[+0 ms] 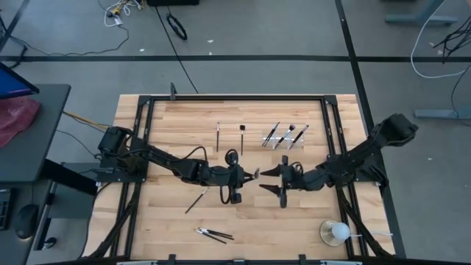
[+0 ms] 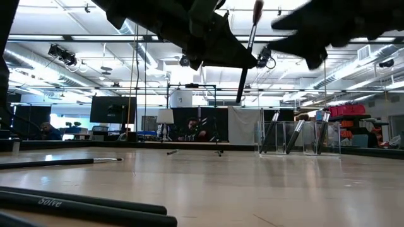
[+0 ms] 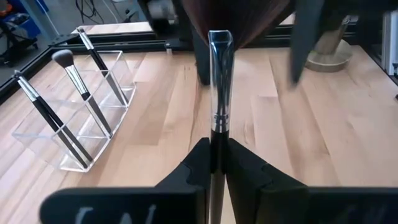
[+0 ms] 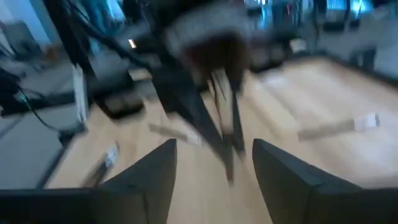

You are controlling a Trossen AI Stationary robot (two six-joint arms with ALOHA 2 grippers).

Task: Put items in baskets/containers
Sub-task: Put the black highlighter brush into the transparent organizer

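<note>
- Table: pale wood planks, matte, inside a black metal frame.
- Left arm: dark, jointed, reaches from the table's left edge toward the centre, forearm low and nearly level, raised off the wood in the low view.
- Right arm: same build, comes in from the right edge, mirrored pose; the two wrists face each other at mid-table, tips just apart.
- Tray: clear thin-walled plastic, split into compartments, sits toward the far side of the table right of centre. Three brushes lean tilted in it, handles down, heads up.
- Stand: round, tan, with a white piece over it, near the right front corner.
- Left gripper: fingers pinched narrow on a brush, clamped on its black handle. The brush has a glossy silver ferrule, flattened at the head end, with a dark brown bristle head. It's held in the air between the two grippers, well clear of the tray.
- Right gripper: fingers spread wide, nothing between them; the brush head sits just ahead of them.
- Loose brushes: two thin dark sticks lying side by side on the far half of the table, one under the left arm, a small cluster near the front edge.
</note>
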